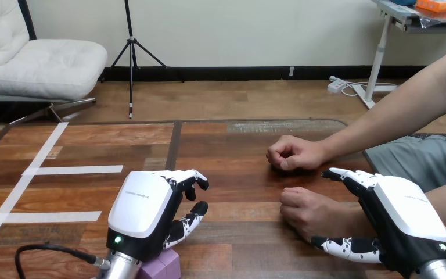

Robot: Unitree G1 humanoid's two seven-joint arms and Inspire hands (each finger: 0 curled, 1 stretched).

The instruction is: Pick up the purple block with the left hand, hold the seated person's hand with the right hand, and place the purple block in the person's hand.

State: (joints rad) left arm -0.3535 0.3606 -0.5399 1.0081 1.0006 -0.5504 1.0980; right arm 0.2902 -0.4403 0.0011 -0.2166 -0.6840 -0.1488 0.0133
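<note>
- The purple block (164, 266) lies on the table (238, 145), partly hidden under the base of the left hand (145, 212).
- That hand hovers over it with its fingers loosely bent, holding nothing.
- The right hand (403, 212) is spread wide, with fingers over and thumb under the person's wrist (345, 221) — whether they touch it I cannot tell.
- Just past its fingertips the person's nearer hand (305, 212) rests in a fist.
- The person's farther hand (293, 154), also a fist, lies beyond the right hand's fingers.

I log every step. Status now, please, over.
Left hand half-closed over block, not gripped. Right hand open, astride person's wrist. Person's near hand a closed fist.
</note>
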